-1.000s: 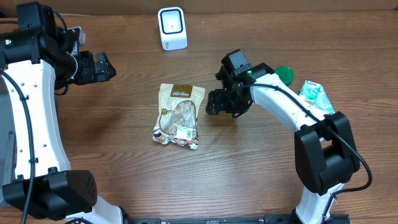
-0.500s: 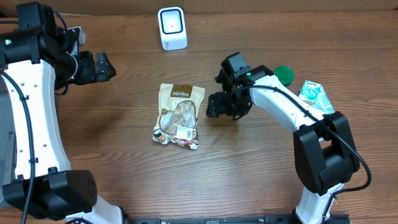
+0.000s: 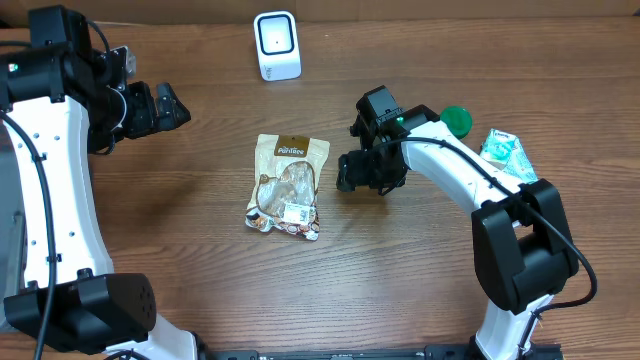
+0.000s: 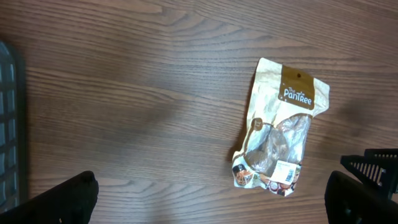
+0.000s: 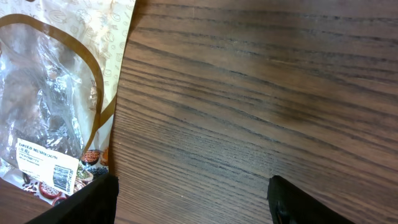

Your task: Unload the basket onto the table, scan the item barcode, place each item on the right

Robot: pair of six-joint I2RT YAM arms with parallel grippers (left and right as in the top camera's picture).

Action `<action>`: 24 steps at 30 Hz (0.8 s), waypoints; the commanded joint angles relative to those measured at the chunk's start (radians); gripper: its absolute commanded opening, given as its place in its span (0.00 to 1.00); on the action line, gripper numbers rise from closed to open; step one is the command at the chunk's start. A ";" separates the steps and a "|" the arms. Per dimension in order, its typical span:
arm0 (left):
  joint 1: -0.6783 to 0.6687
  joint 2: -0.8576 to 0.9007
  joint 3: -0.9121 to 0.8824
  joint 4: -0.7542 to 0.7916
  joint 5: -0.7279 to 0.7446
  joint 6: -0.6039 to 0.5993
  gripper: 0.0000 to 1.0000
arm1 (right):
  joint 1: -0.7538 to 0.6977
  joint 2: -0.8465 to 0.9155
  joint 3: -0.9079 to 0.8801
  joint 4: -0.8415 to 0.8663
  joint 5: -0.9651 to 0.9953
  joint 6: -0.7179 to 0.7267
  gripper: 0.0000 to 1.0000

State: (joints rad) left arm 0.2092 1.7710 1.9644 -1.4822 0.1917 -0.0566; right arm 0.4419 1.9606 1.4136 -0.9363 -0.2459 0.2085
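Where its clear window shows, the pouch [image 3: 288,187] holds dried mushrooms [image 4: 283,140].

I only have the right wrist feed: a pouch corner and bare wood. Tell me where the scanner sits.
Observer: The white scanner stands at the table's far edge, beyond the top of the pouch.
Operator: Report the left arm.
Observer: The left end effector hangs open and empty, well to the left of the pouch.
Operator: List whatever else is on the table.
Observer: A round green object and a green-and-white packet lie far right of the pouch.
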 commanded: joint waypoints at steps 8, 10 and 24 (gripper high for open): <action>-0.089 -0.008 -0.048 0.040 0.112 -0.025 0.04 | 0.000 -0.021 -0.005 0.019 0.013 -0.004 0.75; -0.121 -0.008 -0.086 0.063 0.113 -0.026 0.04 | 0.000 -0.021 -0.005 0.018 0.014 -0.004 0.75; -0.311 -0.008 -0.604 0.538 0.281 -0.109 0.04 | 0.000 -0.021 -0.005 0.026 0.012 0.024 0.75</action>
State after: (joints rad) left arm -0.0772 1.7706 1.4425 -1.0054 0.4244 -0.1085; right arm 0.4419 1.9606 1.4136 -0.9173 -0.2409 0.2142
